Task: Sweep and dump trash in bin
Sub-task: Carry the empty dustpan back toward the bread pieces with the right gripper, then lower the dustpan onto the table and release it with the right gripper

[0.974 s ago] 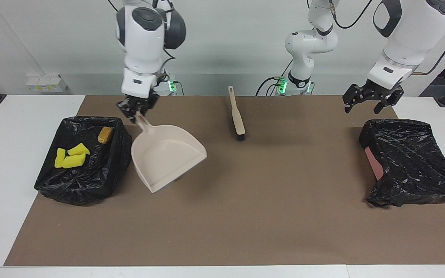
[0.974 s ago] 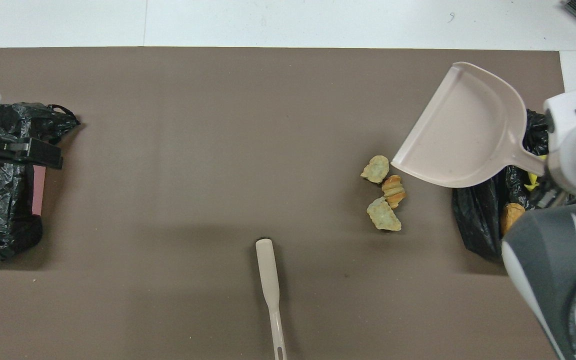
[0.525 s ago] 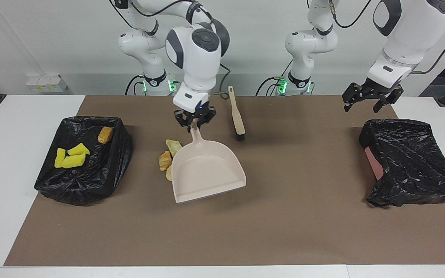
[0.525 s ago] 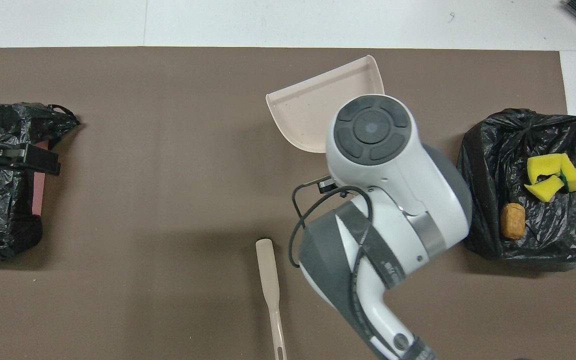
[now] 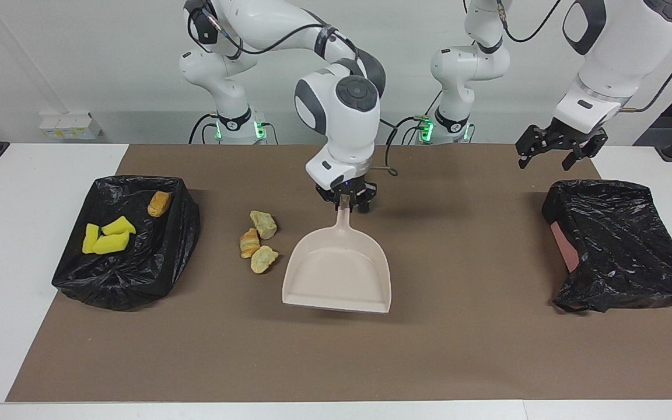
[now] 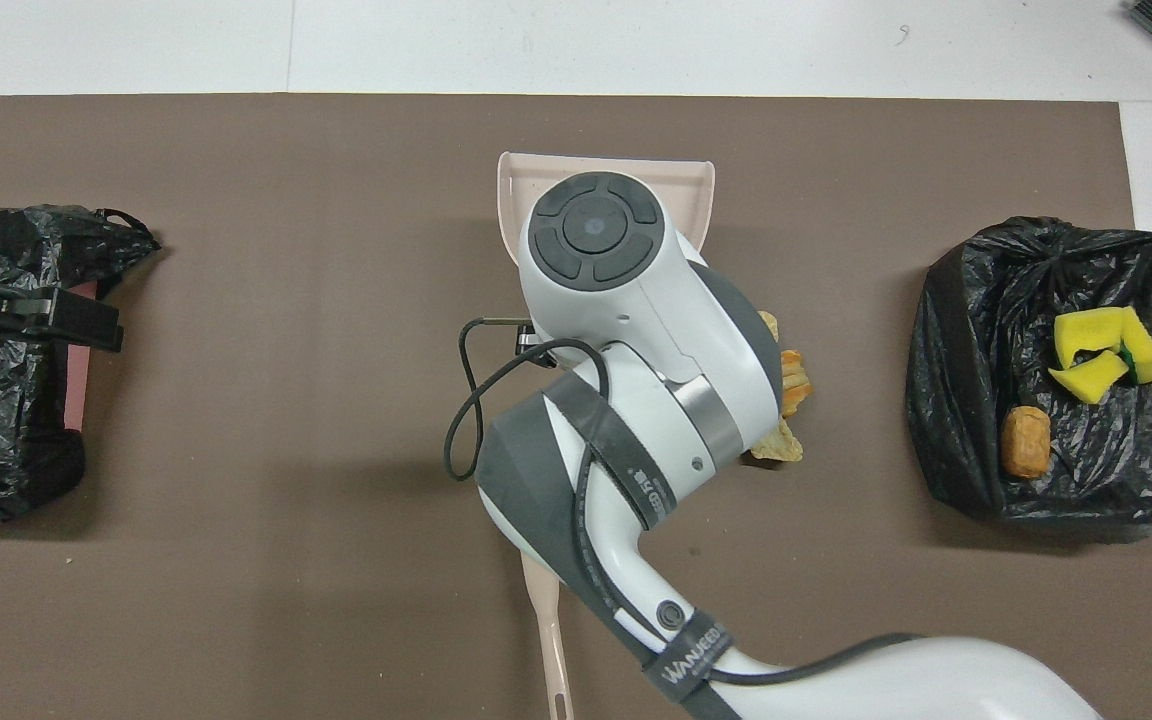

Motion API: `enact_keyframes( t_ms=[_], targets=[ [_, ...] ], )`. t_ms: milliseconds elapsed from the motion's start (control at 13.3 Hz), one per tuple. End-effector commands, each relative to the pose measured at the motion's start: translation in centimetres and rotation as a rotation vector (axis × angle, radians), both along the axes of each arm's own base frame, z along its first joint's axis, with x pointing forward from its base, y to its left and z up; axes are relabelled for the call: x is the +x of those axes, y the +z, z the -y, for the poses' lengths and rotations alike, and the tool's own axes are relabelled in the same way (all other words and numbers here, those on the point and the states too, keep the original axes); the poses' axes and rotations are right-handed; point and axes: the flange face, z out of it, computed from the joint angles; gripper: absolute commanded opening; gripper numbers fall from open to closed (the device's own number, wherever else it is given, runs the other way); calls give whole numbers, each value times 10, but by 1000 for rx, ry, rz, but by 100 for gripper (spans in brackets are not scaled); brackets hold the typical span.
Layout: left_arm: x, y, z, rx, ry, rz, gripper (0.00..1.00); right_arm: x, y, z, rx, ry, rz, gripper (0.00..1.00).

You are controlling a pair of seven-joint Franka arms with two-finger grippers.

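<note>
Brown mat: right hand (image 5: 345,201) pinches dustpan (image 5: 339,271) handle, hidden overhead; left hand (image 5: 557,149) spread.

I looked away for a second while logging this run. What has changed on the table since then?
The right gripper, shut on the dustpan by its handle, carried it from beside the bin at the right arm's end toward the table's middle, uncovering the three bread pieces on the mat. The yellow wedges and tan lump stayed in that bin; brush, other bin and the waiting open left gripper barely moved.
</note>
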Motion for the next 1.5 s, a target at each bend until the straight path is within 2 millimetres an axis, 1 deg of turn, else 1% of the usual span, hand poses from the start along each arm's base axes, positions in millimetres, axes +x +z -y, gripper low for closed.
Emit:
enact_keyframes(
  t_ms=[0, 75, 150, 225, 375, 600, 675, 750, 824, 899, 974, 1049, 1124, 1199, 1274, 1349, 1424],
  targets=[
    [-10, 5, -3, -9, 5, -8, 100, 10, -14, -28, 52, -52, -40, 0],
    [-10, 5, -3, -9, 5, -8, 100, 10, -21, -29, 52, -37, -52, 0],
    [-11, 5, -4, -8, 8, -12, 100, 11, -37, -30, 46, 19, -70, 0],
    [-10, 5, -3, -8, 7, -9, 100, 13, -47, -32, 47, 49, -69, 0],
    [-10, 5, -2, -8, 5, -9, 100, 20, -49, -27, 63, 95, -55, 0],
    [-10, 5, -3, -8, 7, -9, 100, 22, -52, -25, 70, 173, -51, 0],
    [-10, 5, -3, -8, 7, -9, 100, 25, -58, -16, 67, 232, -63, 0],
    [-10, 5, -3, -8, 7, -9, 100, 23, -65, -18, 62, 256, -70, 0],
    [-10, 5, -3, -8, 7, -9, 100, 20, -78, -26, 58, 268, -68, 0],
    [-10, 6, -2, -8, 10, -8, 100, 18, -86, -26, 51, 272, -68, 0],
    [-10, 6, -2, -8, 7, -8, 100, 17, -90, -25, 51, 268, -74, 0],
    [-11, 8, -2, -8, 10, -6, 100, 18, -88, -27, 72, 263, -66, 0],
    [-13, 11, -3, -9, 13, 1, 100, 17, -92, -28, 78, 260, -65, 0],
    [-13, 11, -2, -9, 11, 1, 100, 16, -97, -27, 75, 257, -69, 6],
    [-14, 11, -1, -9, 7, 1, 100, 15, -102, -26, 71, 250, -73, 7],
    [-13, 12, -2, -14, 10, 4, 100, 12, -111, -27, 69, 248, -75, 21],
    [-13, 12, -2, -25, 5, 6, 100, 13, -109, -26, 69, 245, -70, 41]
  ],
)
